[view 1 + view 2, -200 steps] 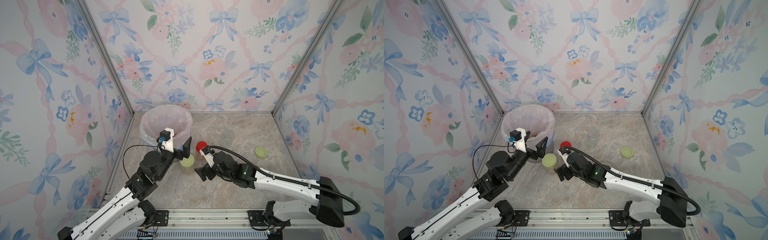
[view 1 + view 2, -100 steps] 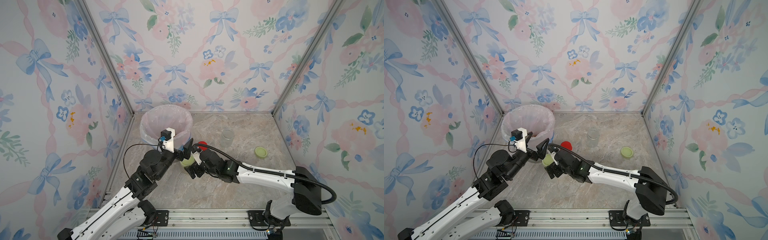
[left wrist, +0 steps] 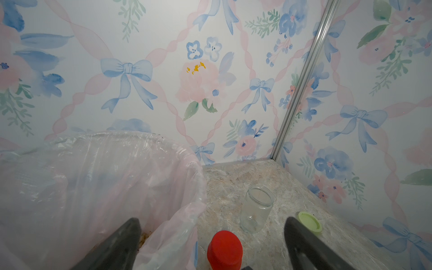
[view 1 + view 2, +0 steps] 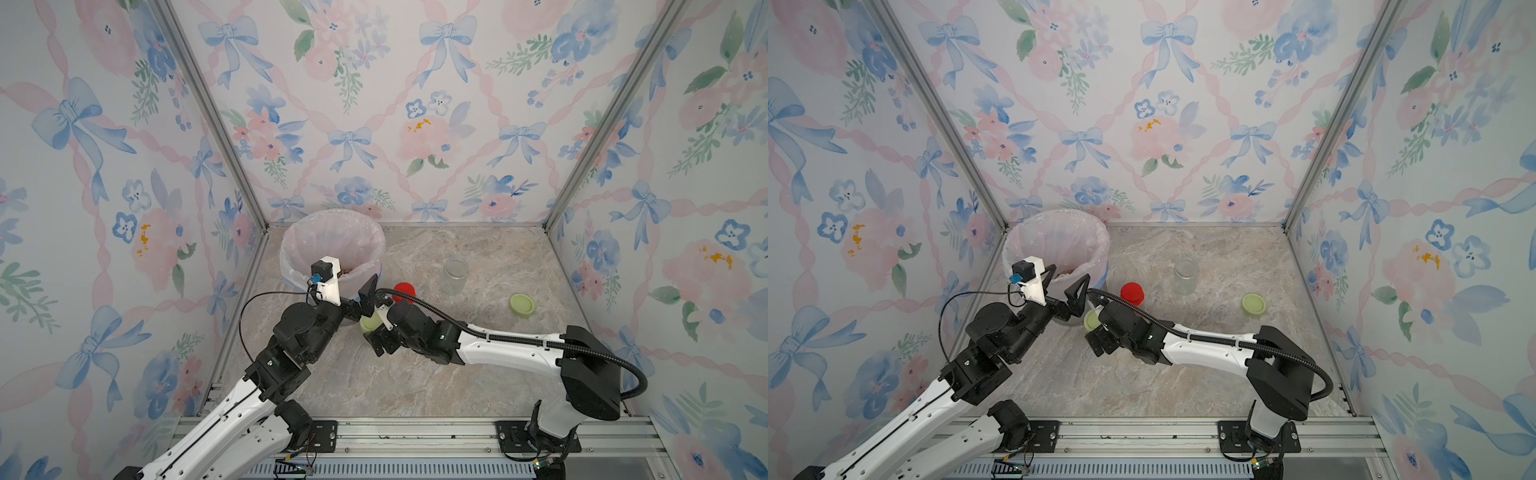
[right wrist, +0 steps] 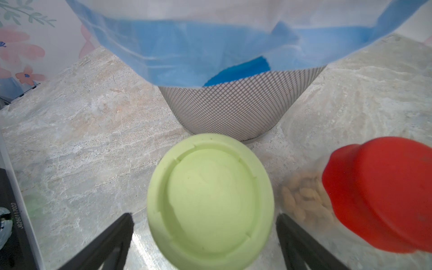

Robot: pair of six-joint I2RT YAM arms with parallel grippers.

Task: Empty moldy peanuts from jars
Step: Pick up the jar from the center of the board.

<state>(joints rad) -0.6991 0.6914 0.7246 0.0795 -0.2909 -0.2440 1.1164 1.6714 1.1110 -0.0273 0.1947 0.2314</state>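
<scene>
Green-lidded jar (image 5: 210,198), upright: I see it centred between my right jaws, spread wide, not touching; left jaws equally wide.

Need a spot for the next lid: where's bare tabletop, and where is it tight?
Bare: the front strip between the right arm and the rail; the back corner behind the empty jar and loose lid. Tight: by the bin, where the green-lid jar, red-lid jar, left tool and right tool bunch.
</scene>
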